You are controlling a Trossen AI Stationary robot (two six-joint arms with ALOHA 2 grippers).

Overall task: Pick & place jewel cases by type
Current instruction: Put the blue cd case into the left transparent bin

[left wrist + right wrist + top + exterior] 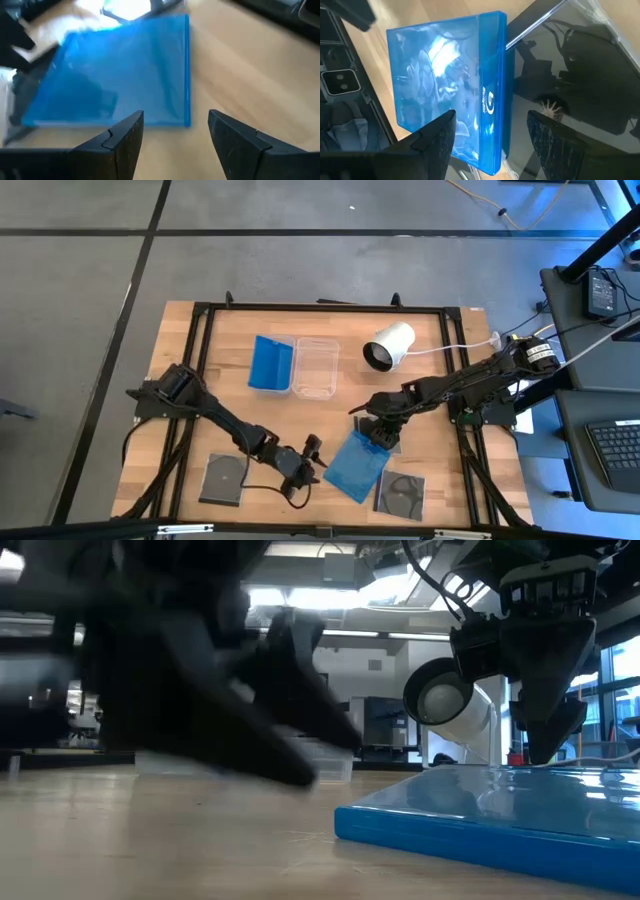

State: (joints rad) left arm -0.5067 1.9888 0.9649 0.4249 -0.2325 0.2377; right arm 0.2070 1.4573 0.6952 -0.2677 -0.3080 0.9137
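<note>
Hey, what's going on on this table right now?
Two robot arms are sorting jewel cases. Both open grippers are at a blue case lying near the table's front: the right gripper over its far edge, the left gripper beside its left edge. Neither holds it. One dark case lies front left, another front right. One tub holds blue; the clear tub beside it looks empty.

Wooden table (190,440) is framed by black rails. Two clear tubs are set side by side near its far edge: left tub (271,364), right tub (316,367). White cylinder (388,345) is laid just beside, cabled. Keyboard (615,455) is seen off-table.
</note>
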